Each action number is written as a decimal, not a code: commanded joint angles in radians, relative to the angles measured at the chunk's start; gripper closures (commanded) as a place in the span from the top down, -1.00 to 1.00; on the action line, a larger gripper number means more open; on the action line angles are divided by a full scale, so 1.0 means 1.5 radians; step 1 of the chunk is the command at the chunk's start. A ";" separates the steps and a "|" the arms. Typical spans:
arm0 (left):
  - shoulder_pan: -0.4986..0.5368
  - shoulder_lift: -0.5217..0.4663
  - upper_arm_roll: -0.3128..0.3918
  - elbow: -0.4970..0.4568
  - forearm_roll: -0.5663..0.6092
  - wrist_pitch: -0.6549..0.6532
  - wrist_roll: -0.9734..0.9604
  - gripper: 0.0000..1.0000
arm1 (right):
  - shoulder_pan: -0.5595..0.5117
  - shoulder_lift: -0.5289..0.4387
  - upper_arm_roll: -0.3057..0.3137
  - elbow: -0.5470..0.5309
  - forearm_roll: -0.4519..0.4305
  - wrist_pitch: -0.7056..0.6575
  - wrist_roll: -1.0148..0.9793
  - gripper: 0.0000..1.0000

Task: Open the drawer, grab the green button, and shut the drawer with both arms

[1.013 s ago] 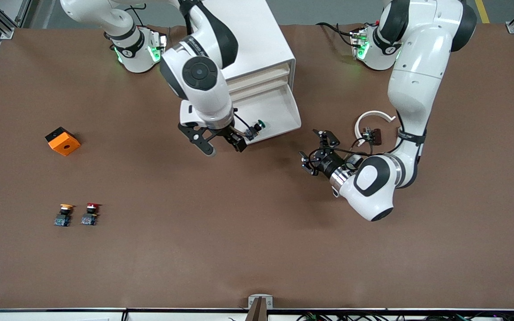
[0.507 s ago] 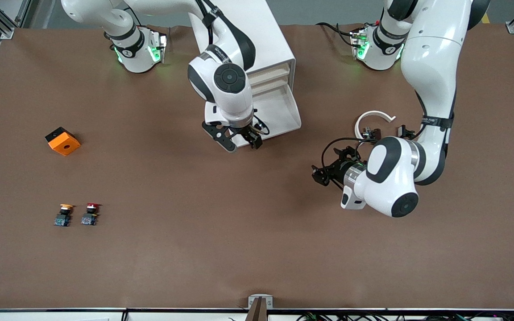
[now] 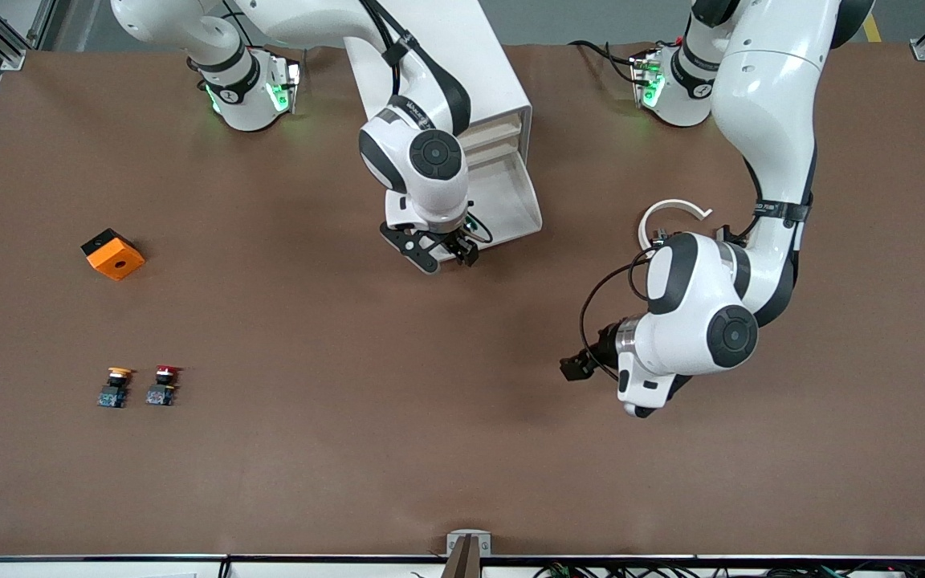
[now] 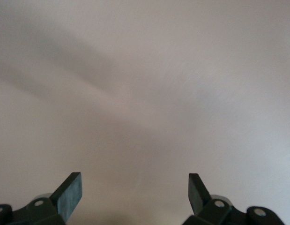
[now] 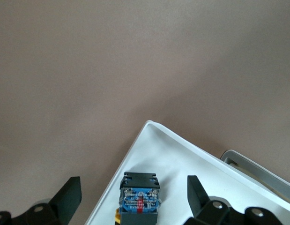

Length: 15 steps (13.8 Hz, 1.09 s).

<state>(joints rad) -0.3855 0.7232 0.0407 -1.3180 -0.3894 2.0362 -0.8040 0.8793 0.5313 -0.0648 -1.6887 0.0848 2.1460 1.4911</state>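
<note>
two grippers gape empty: right gripper (image 3: 441, 255) hovers over the button (image 5: 139, 198) in the open drawer (image 3: 520, 210), next lowering to pinch it, while left gripper (image 3: 579, 365) waits over the table (image 3: 350, 449).

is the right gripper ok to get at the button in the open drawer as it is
Probably yes: the right gripper hangs open over the pulled-out drawer corner, and the button lies uncovered between its fingers, nothing over it. The drawer wall sits close by one finger.
</note>
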 commanded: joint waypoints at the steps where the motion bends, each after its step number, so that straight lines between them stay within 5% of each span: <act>1: -0.003 -0.006 0.003 -0.011 0.033 0.076 0.011 1.00 | 0.013 0.003 -0.009 -0.004 -0.003 0.002 0.005 1.00; 15: -0.005 -0.002 0.001 -0.016 0.088 0.148 0.030 1.00 | 0.025 0.017 -0.008 0.001 -0.003 0.015 0.005 1.00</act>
<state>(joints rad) -0.3887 0.7244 0.0410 -1.3329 -0.2777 2.2391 -0.7682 0.8981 0.5487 -0.0651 -1.6889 0.0843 2.1526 1.4910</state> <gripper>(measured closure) 0.000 0.000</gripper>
